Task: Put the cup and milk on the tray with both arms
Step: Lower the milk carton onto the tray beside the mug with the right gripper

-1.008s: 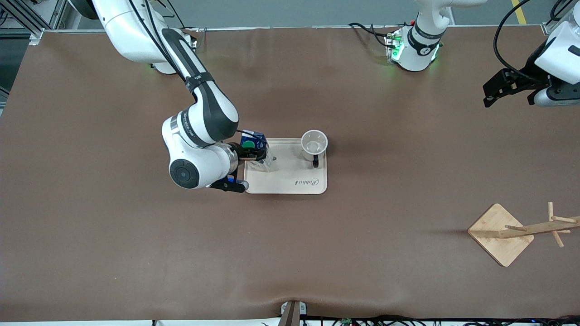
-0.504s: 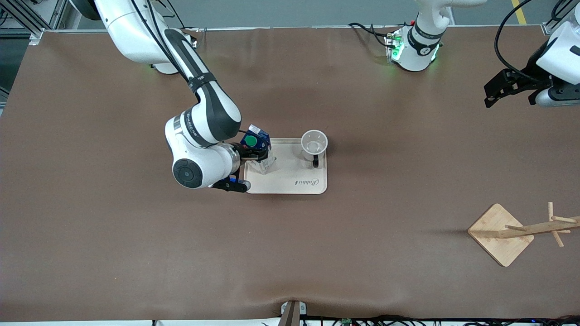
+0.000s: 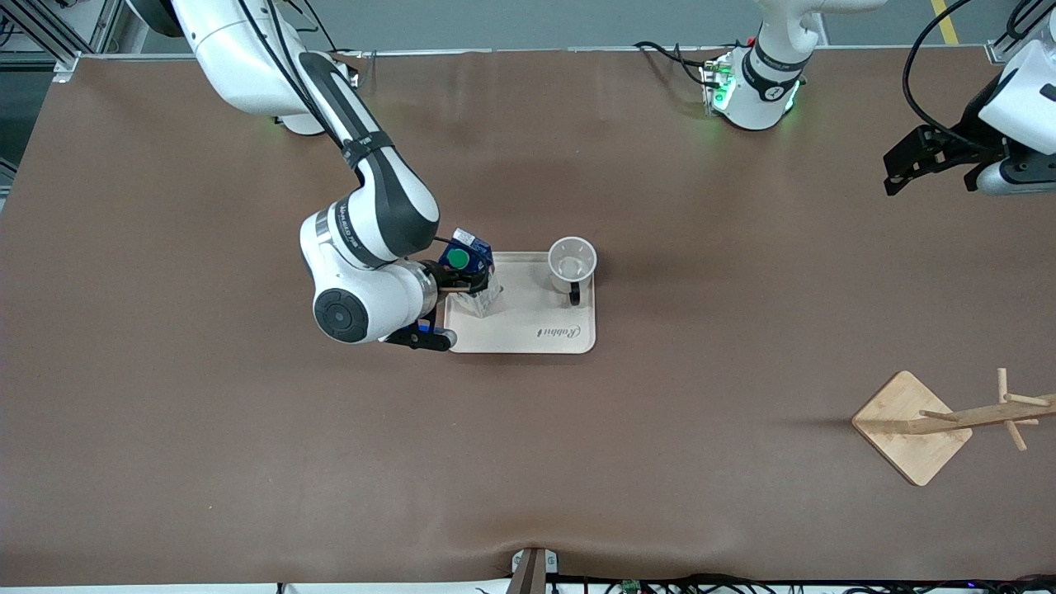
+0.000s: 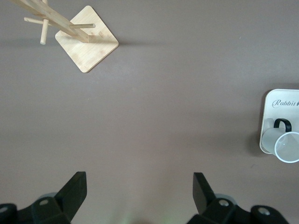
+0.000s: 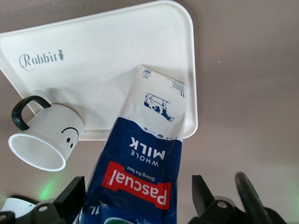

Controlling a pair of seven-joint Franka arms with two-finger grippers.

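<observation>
Brown matting covers the desk (image 3: 247,462), where the right arm's wrist hides the tray (image 3: 528,326) corner at its end and part of the milk (image 3: 470,276); the carton's base is out of sight in the front view, and the wooden rack (image 3: 916,425) is cut by the frame edge. The carton reads "Pascual", "Giving the best" and "WHOLE MILK", while the tray reads "Rabbit". The right gripper (image 5: 135,200) has jaws spread wide to either side of the milk, which stands on the tray beside the cup (image 3: 572,266), apparently without pinching it, and the left gripper (image 3: 924,161) waits over bare desk at its arm's end, jaws likewise spread and holding nothing.
</observation>
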